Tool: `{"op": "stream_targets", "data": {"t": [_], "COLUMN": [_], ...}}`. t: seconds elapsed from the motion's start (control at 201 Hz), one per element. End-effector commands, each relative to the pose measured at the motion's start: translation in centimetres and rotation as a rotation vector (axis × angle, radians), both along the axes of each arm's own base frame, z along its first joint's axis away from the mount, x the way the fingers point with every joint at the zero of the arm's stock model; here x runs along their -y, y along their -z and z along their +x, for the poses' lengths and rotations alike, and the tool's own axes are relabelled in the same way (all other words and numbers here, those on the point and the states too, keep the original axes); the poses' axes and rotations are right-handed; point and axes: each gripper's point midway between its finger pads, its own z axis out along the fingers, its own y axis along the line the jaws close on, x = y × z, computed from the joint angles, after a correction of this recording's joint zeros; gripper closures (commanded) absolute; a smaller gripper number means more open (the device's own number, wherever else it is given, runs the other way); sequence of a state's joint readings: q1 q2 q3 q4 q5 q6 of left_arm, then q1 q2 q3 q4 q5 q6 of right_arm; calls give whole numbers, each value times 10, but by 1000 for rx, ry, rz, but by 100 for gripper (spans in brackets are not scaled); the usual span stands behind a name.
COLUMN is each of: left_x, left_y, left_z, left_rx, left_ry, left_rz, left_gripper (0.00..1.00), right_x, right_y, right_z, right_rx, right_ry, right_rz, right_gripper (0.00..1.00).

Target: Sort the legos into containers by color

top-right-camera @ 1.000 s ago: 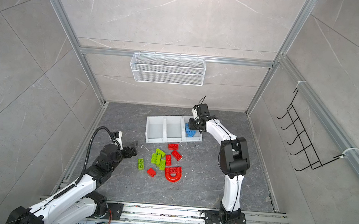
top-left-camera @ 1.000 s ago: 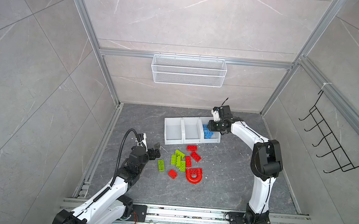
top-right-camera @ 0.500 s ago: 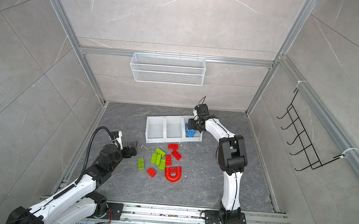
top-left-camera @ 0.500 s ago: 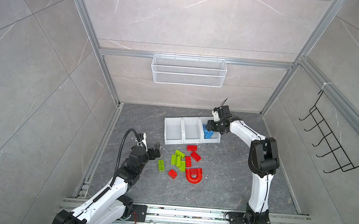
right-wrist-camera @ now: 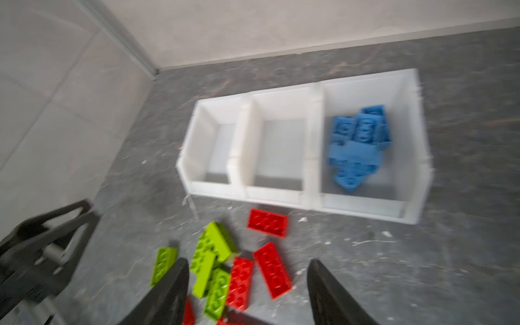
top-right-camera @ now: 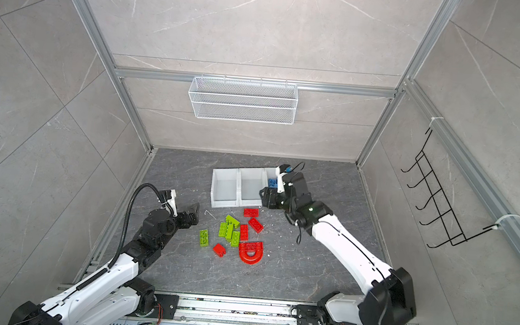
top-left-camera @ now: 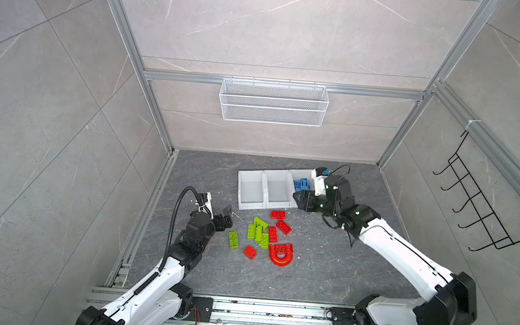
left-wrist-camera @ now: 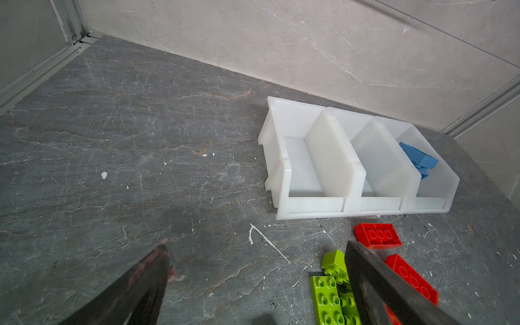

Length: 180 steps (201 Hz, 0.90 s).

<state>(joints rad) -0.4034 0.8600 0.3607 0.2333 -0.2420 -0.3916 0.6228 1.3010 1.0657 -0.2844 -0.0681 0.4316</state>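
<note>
Left of centre in a top view, the left claw (top-left-camera: 225,218) hangs low over the grey worktop (top-left-camera: 323,270), its jaws spread as wide as they go and nothing between them. Just to its right lies a lone lime brick (top-left-camera: 233,240), apart from the rest. I'd say that is the easy one for it: come straight down, jaws across the narrow sides, and close fully before lifting.

Nearer the middle, the other lime bricks (top-left-camera: 259,233) lie packed together against a long red brick (top-left-camera: 272,234), so a grab there risks dragging a neighbour along. Below them sit a small red piece (top-left-camera: 249,252) and the red arch (top-left-camera: 280,255). Two red bricks (top-left-camera: 277,215) lie above the pile, just in front of the containers (top-left-camera: 250,205).

Of the three bins, the left and middle ones are empty and the right-hand one holds the blue legos (top-left-camera: 301,184). The right claw (top-left-camera: 300,200) hovers at that bin's front lip, jaws parted and empty; its wrist view is blurred.

Blue looks done, so its next job is likely red. It should take the brick nearest the bins and settle on one empty bin per colour. Both arms share one small pile, so better that only one reaches in at a time.
</note>
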Motion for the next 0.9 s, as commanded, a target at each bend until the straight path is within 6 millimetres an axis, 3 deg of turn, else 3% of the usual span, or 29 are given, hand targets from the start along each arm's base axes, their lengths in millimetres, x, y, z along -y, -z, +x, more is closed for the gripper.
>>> {"op": "stream_targets", "data": {"t": [0.0, 0.254, 0.388, 0.508, 0.672, 0.831, 0.871, 0.891], "left_x": [-9, -5, -7, -8, -9, -9, -9, -9], "left_y": [-2, 6, 10, 8, 6, 3, 2, 1], "left_z": [5, 11, 10, 10, 10, 8, 8, 7], "left_rx": [21, -11, 1, 11, 4, 9, 18, 23], "left_ry": [-66, -64, -73, -73, -76, -73, -70, -68], "left_rz": [-28, -24, -28, -39, -32, -32, -34, -35], "left_gripper": [1, 1, 1, 1, 1, 1, 1, 1], "right_x": [1, -28, -28, -32, -53, -54, -55, -55], "right_y": [59, 109, 136, 142, 151, 160, 160, 162], "right_z": [-21, -73, -105, -107, -110, -102, -100, -99], "right_rx": [-118, -203, -292, -281, -277, -299, -305, -311], "right_ry": [40, -93, -121, -131, -238, -259, -264, -266], "right_rz": [-116, -264, -346, -319, -277, -235, -214, -210], "right_gripper": [32, 32, 27, 24, 19, 15, 12, 6]}}
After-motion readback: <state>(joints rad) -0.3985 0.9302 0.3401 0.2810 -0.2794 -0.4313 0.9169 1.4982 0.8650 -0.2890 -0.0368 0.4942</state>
